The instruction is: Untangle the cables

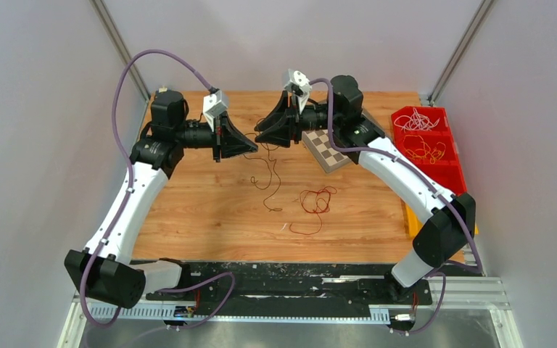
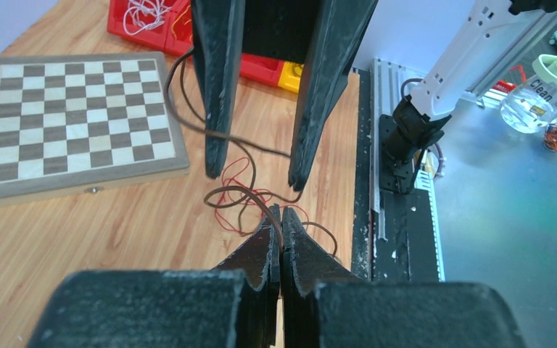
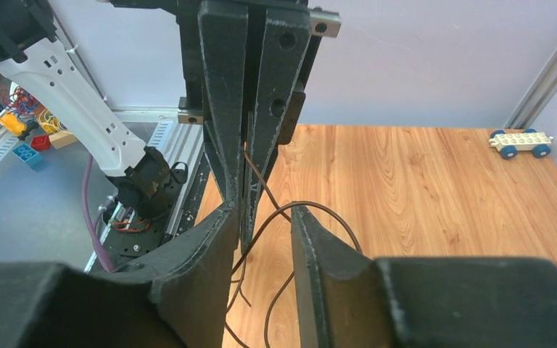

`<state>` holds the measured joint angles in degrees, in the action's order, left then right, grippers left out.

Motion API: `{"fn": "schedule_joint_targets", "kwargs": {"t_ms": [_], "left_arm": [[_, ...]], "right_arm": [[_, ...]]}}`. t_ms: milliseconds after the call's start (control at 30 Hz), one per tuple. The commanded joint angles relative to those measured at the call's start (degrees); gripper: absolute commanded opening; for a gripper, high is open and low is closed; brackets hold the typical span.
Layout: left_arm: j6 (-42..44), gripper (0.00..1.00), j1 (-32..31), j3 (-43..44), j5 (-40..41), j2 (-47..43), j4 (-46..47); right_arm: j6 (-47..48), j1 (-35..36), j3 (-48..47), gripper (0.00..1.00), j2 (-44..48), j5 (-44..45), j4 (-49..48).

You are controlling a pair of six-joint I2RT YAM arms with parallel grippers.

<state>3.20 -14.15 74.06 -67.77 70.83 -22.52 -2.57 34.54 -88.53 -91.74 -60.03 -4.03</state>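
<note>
My left gripper (image 1: 254, 147) is shut on a thin dark brown cable (image 1: 270, 174), pinched at the fingertips in the left wrist view (image 2: 281, 219). The cable hangs in loops down to the table. My right gripper (image 1: 259, 133) faces it tip to tip. It is open in the right wrist view (image 3: 261, 217), with a loop of the brown cable (image 3: 312, 208) passing between its fingers, not gripped. A red cable (image 1: 316, 201) lies in a loose curl on the table and also shows in the left wrist view (image 2: 238, 174). Its contact with the brown cable is unclear.
A folded chessboard (image 1: 326, 150) lies under the right arm. A red bin (image 1: 399, 116) at the right edge holds white cables (image 1: 415, 119) and yellow and red ones (image 1: 426, 150). A toy car (image 3: 521, 141) stands at the far left corner of the table.
</note>
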Motion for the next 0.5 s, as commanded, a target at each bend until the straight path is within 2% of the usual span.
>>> {"fn": "schedule_joint_targets", "kwargs": {"t_ms": [0, 467], "left_arm": [[0.49, 0.00, -0.24, 3.38, -3.60, -0.05, -0.65], [1.50, 0.00, -2.57, 4.95, -5.67, 1.24, -2.50]], "right_arm": [[3.97, 0.72, 0.63, 0.36, 0.88, -0.79, -1.86], [5.66, 1.51, 0.55, 0.42, 1.18, -0.55, -0.37]]}}
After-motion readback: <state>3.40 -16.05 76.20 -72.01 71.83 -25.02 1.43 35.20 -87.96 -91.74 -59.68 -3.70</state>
